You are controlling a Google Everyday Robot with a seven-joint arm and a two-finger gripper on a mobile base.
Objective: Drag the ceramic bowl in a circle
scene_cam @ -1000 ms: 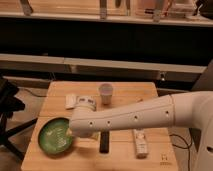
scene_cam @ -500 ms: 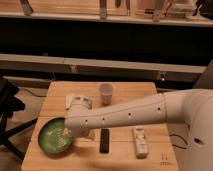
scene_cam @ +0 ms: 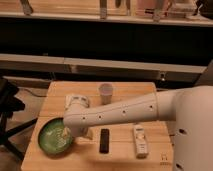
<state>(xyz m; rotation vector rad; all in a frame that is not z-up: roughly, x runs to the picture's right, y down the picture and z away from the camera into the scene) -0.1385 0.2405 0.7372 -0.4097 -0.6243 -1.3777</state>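
Observation:
The ceramic bowl (scene_cam: pixel 52 137) is a wide, shallow green dish with a pale centre. It sits at the front left of the wooden table (scene_cam: pixel 125 92). My white arm reaches across the table from the right. My gripper (scene_cam: pixel 67 134) is at the bowl's right side, a little above its rim, mostly hidden behind the arm's end.
A small white cup (scene_cam: pixel 105 93) stands at the table's middle back. A white packet (scene_cam: pixel 75 100) lies behind the arm. A black remote-like bar (scene_cam: pixel 104 140) and a white remote-like object (scene_cam: pixel 140 141) lie near the front edge. A dark chair (scene_cam: pixel 9 112) stands to the left.
The arm has moved only a little, keeping the gripper at the bowl's right side. The bowl appears to have stayed near the front left corner.

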